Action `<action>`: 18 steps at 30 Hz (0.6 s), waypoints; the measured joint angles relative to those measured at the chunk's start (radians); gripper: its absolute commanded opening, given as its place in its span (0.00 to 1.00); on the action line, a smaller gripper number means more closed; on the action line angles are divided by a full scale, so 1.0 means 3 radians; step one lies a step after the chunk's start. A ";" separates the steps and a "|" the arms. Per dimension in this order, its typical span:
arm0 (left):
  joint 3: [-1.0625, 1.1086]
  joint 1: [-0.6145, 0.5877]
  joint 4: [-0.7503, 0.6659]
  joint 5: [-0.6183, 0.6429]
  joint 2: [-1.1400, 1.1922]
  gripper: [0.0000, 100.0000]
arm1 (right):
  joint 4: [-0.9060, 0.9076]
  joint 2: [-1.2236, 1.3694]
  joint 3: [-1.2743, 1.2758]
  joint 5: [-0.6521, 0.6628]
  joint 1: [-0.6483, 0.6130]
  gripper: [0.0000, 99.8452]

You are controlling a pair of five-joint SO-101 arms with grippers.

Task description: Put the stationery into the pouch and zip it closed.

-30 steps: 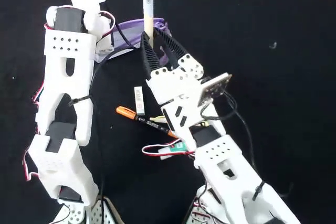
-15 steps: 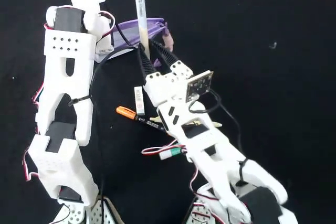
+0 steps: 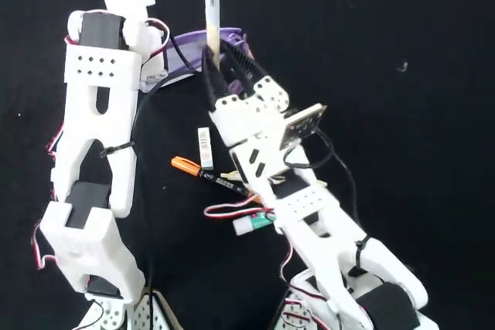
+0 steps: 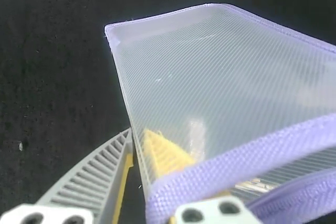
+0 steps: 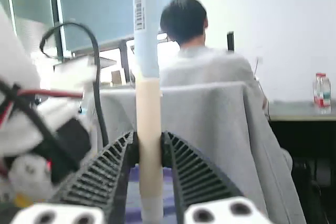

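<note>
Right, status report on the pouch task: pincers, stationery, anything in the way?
Left pincer shut on pouch rim. Right pincer shut on pen, upright by pouch. Orange marker loose on table. Obstruction: none seen.

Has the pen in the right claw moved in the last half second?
Yes. The pen has moved up the picture, farther from the still orange marker.

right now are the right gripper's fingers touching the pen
Touching. In the right wrist view the right gripper has both fingers pressed against the cream barrel of the pen, one on each side, with no gap.
</note>
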 measured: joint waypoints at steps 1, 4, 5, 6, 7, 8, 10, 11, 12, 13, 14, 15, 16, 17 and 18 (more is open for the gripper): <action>0.0036 0.0000 0.0000 0.0000 -0.0031 0.03 | 0.0000 0.0000 -0.0056 0.0000 0.0015 0.01; 0.0153 0.0005 -0.0005 0.0000 -0.0107 0.03 | 0.0000 0.0000 -0.0256 0.0000 0.0020 0.01; 0.0174 0.0005 -0.0005 0.0000 -0.0123 0.03 | 0.0000 0.0000 -0.0327 0.0000 0.0020 0.01; 0.0179 0.0005 -0.0005 0.0000 -0.0133 0.03 | 0.0000 0.0000 -0.0389 0.0000 0.0026 0.01; 0.0189 0.0005 -0.0005 0.0000 -0.0133 0.03 | 0.0000 0.0000 -0.0435 0.0000 0.0031 0.01; 0.0189 0.0005 -0.0005 0.0000 -0.0133 0.03 | 0.0000 0.0000 -0.0455 0.0000 0.0031 0.01; 0.0189 0.0010 -0.0005 0.0005 -0.0133 0.03 | 0.0000 0.0005 -0.0476 0.0000 0.0036 0.01; 0.0189 0.0010 -0.0005 0.0005 -0.0133 0.03 | 0.0000 0.0031 -0.0501 0.0000 0.0036 0.01; 0.0189 0.0010 -0.0005 0.0005 -0.0133 0.03 | 0.0000 0.0087 -0.0537 0.0000 0.0036 0.01; 0.0189 0.0010 -0.0005 0.0005 -0.0133 0.03 | 0.0000 0.0174 -0.0578 0.0000 0.0036 0.01; 0.0189 0.0010 -0.0005 0.0005 -0.0133 0.03 | 0.0000 0.0281 -0.0619 0.0000 0.0036 0.01; 0.0189 0.0010 -0.0005 0.0005 -0.0133 0.03 | 0.0000 0.0409 -0.0665 0.0000 0.0036 0.01; 0.0189 0.0010 -0.0005 0.0005 -0.0133 0.03 | 0.0000 0.0547 -0.0711 0.0000 0.0036 0.01; 0.0189 0.0010 -0.0005 0.0005 -0.0133 0.03 | 0.0000 0.0690 -0.0752 0.0000 0.0036 0.01; 0.0189 0.0010 -0.0005 0.0005 -0.0133 0.03 | 0.0000 0.0829 -0.0798 0.0000 0.0036 0.01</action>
